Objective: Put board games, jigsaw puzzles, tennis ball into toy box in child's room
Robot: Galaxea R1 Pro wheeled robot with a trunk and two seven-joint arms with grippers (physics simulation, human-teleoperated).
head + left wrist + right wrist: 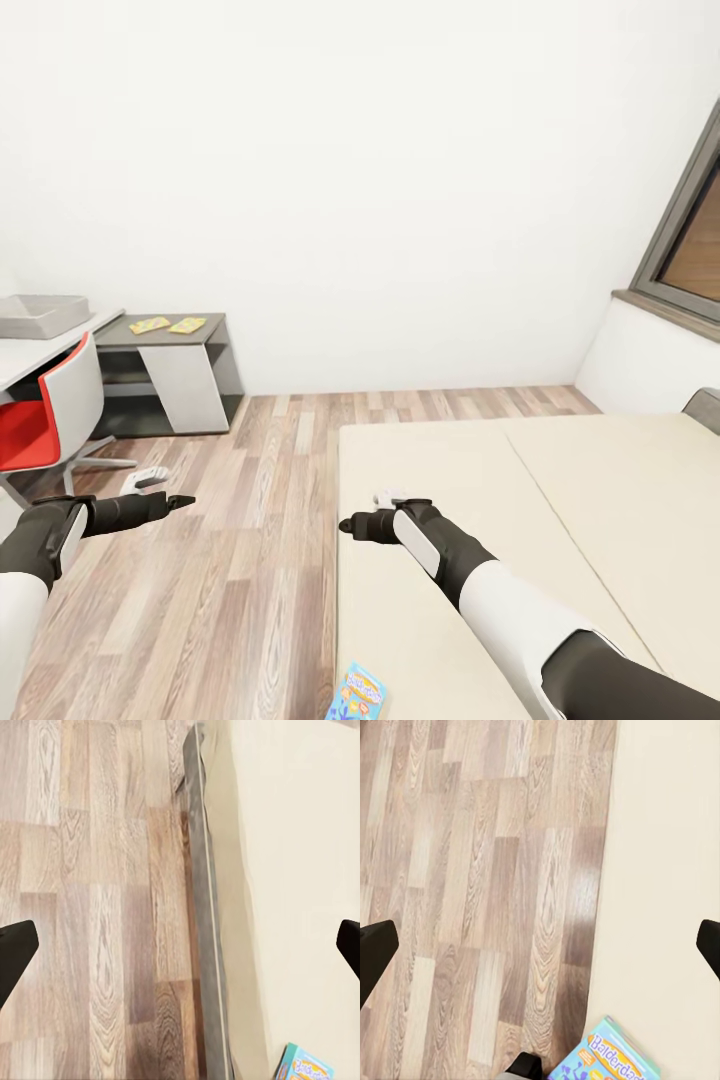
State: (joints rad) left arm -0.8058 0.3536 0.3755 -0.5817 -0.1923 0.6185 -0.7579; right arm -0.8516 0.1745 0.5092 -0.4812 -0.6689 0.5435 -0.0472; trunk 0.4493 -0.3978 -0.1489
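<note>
1 blue board game (357, 693) lies at the bed's (520, 500) near edge; 2 jigsaw puzzles (168, 325) sit on the low cabinet (200, 345), 1 toy box (42, 315) on the desk (40, 355). Left fingers (15, 956) and right fingers (375, 952) spread, empty, the left over open floor (230, 560), the right over the bed's edge.

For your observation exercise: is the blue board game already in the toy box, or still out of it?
Out. The blue board game lies flat on the bed near its edge, while the toy box sits across the room on the table.
</note>
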